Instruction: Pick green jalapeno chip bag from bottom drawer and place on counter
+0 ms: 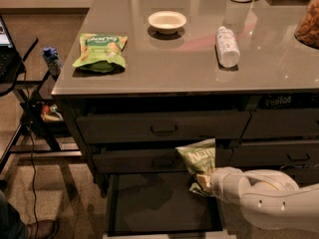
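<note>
Here, pinches the green jalapeno chip bag [197,158] in the gripper [202,183], above the right edge of the open bottom drawer [149,203].

On surface [164,68]: snack bag [99,51] left, bowl [167,21] behind centre, bottle [228,46] lying right. Below, bottom drawer [149,203] open, projecting forward. Over its right side, hand [204,182] gripping green jalapeno chip bag [198,157], before middle drawer [134,161].

Two bags [101,51] [199,159], one bowl [167,21], one bottle [227,46], end effector [207,182] over drawer [149,205]
</note>
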Tool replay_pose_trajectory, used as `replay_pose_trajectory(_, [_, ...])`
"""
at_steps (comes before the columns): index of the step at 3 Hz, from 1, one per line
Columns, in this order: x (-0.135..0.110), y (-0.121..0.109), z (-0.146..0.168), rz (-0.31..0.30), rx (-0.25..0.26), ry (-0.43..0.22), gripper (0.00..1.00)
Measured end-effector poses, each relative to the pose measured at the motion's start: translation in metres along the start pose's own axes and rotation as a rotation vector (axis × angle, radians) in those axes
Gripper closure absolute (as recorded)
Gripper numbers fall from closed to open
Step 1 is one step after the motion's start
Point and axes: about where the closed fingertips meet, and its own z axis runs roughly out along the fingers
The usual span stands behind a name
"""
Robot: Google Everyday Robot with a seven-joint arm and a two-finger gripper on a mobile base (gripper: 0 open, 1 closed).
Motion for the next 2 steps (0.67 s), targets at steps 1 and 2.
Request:
replay_pose_trajectory(1, [-0.034, 0.015, -0.011, -0.053, 0.017, 0.003, 1.0])
replay_pose_trajectory(2, [-0.071, 0.031, -0.03, -0.116, 0.023, -0.012, 1.0])
